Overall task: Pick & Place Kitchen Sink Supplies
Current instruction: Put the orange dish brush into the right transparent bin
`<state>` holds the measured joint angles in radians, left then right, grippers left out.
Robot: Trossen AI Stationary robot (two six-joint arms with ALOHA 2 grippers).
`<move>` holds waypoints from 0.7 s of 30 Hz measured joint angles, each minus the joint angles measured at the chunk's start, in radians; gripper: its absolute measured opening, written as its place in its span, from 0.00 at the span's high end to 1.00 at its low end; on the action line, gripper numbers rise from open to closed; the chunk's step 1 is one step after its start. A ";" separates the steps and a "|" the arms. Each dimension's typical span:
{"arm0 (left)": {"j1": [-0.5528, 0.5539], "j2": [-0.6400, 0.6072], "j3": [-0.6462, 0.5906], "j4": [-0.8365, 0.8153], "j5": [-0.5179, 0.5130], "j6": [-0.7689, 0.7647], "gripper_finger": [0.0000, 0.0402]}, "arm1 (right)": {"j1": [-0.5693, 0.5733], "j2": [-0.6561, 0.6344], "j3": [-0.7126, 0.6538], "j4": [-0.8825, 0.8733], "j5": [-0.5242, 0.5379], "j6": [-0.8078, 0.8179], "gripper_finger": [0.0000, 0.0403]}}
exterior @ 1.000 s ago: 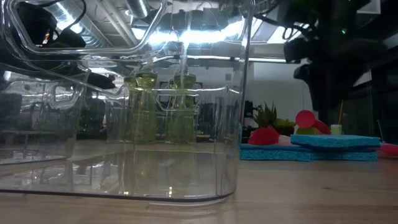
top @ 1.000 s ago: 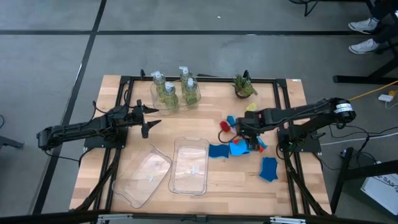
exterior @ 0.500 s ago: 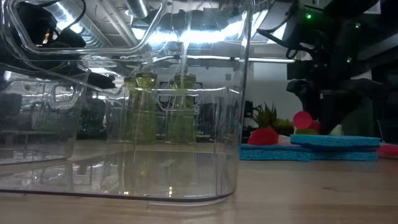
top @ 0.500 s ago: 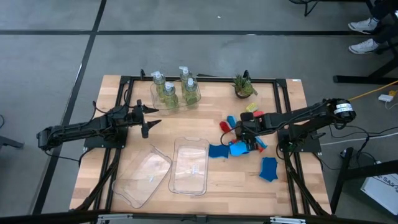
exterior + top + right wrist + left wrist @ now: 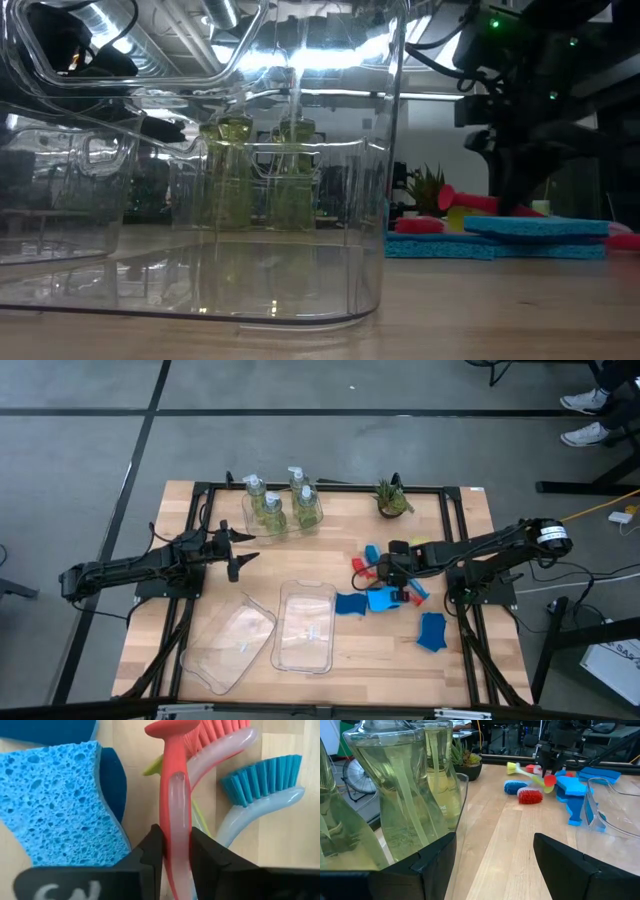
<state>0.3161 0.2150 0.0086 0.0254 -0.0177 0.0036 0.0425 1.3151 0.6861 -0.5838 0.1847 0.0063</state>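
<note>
My right gripper [image 5: 388,570] is down on the brush pile right of the table's middle, shut on the red brush [image 5: 175,780]. A second red-bristled brush [image 5: 220,735], a blue brush [image 5: 260,780] and a yellow-green handle [image 5: 200,820] lie beside and under it. Blue sponge pieces [image 5: 350,603] [image 5: 432,630] lie flat on the wood, and one [image 5: 55,805] lies right beside the brush. My left gripper [image 5: 238,552] is open and hangs by the pump bottles [image 5: 275,505], which stand in a clear tray. My right gripper pinches the red brush's handle [image 5: 175,837] between its two fingers, partway along its length. The fingers come from above, slanting in from the table's right, and lie across the handle. The brush lies level over the other brushes; whether it is lifted clear I cannot tell.
Two clear trays lie near the front edge, one [image 5: 305,625] at the middle and one [image 5: 235,640] to its left. A small potted plant [image 5: 390,500] stands at the far edge. Bare wood shows between the bottle tray and the brush pile.
My right gripper has come down onto the brush pile and edged toward the table's left. The red brush's handle end, raised and seen end-on before, now lies lower and level in the low view. The yellow-green brush has shifted a little.
</note>
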 joint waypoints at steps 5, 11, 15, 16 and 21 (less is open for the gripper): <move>0.000 0.000 0.000 0.000 0.000 0.000 0.35 | 0.000 0.000 0.003 -0.004 -0.015 0.048 0.83; 0.000 0.000 0.000 0.000 0.000 0.000 0.35 | 0.000 0.001 0.082 -0.007 -0.033 0.066 0.83; 0.000 0.000 0.000 0.000 0.000 0.000 0.35 | 0.000 0.001 0.189 -0.021 -0.032 0.042 0.83; 0.000 0.000 0.000 0.000 0.000 0.000 0.35 | 0.000 0.001 0.220 -0.020 -0.031 0.038 0.83; 0.000 0.000 0.000 0.000 0.000 0.000 0.35 | 0.000 0.001 0.392 -0.020 -0.031 0.035 0.83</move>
<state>0.3161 0.2150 0.0086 0.0255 -0.0178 0.0036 0.0422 1.3159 1.0776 -0.6037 0.1534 0.0412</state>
